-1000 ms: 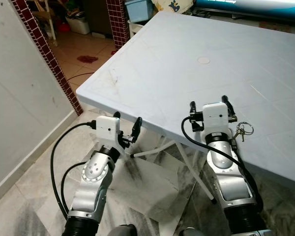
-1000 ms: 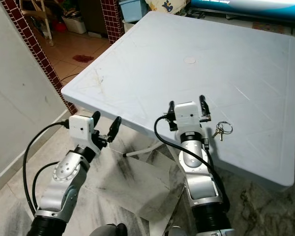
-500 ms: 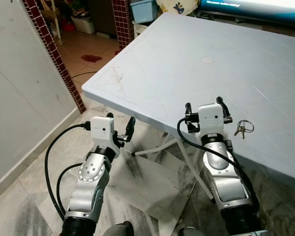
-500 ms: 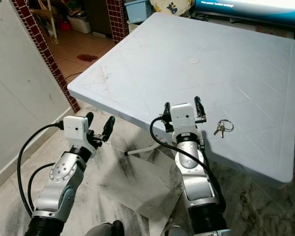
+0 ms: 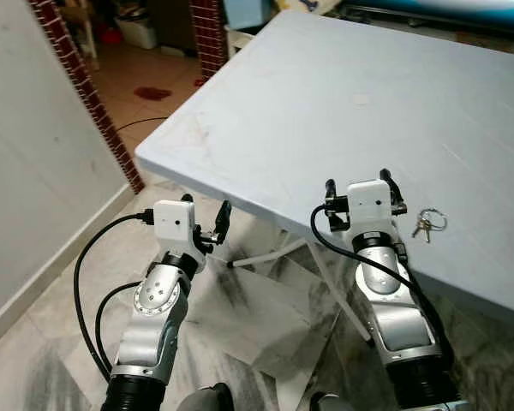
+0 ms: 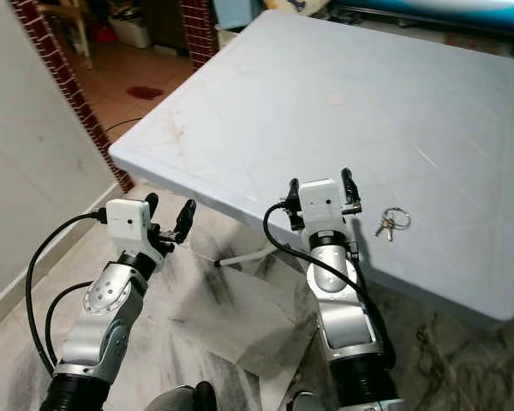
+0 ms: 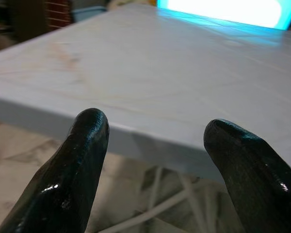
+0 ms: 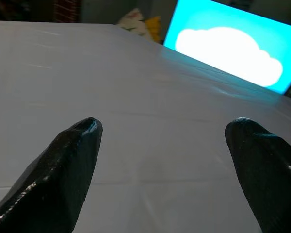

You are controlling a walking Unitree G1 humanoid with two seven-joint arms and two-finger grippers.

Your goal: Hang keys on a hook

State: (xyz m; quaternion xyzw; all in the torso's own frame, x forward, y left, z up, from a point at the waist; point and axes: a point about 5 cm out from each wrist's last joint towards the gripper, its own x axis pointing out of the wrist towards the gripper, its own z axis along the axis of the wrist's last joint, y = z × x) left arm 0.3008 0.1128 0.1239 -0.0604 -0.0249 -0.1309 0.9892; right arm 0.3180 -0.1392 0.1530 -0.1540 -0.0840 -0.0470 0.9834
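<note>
The keys (image 5: 428, 223) lie on the big white table (image 5: 308, 103), near its front edge. The right gripper (image 5: 360, 183) (fingers wide apart) sits just beside them. The left gripper (image 5: 207, 218) is open too, just off the table's edge.

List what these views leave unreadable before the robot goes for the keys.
- Keys on the white table: too small in the eye views to read their fine detail.
- Bright screen beyond the table: blurred and overexposed in the right wrist view.
- Table legs: partly hidden under the tabletop and behind the right gripper arm.
</note>
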